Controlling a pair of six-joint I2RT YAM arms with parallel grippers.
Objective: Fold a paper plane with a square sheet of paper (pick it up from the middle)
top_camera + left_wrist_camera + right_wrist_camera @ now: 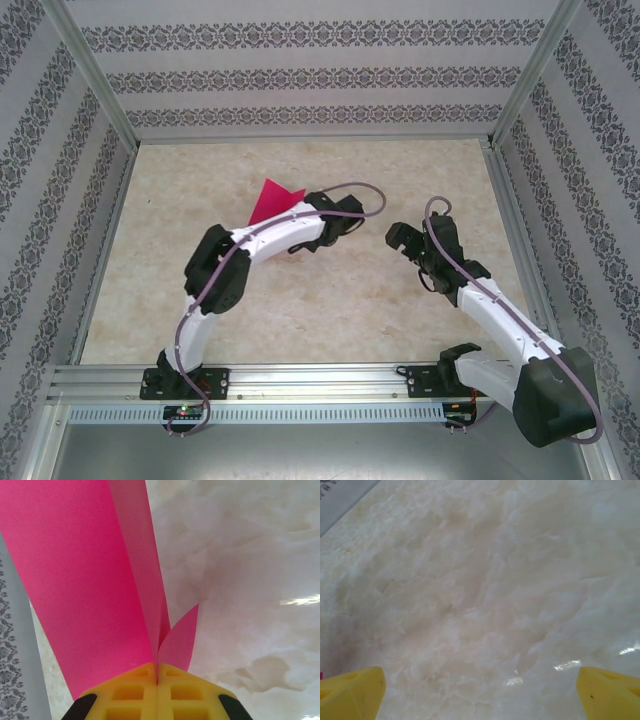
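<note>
One pinch point: left gripper [157, 680] clamped on paper plane [85, 580], right gripper [480, 690] spread wide over worktop [485, 580]; may slip or crumple if tugged.

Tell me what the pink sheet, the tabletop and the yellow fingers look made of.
Pink sheet: thin matte paper, judging by its sharp creases and curling flap. Tabletop: cream marble-look surface, glossy with glare streaks; stone or laminate, can't tell. Yellow fingers: likely moulded plastic, matte, with square recesses.
</note>
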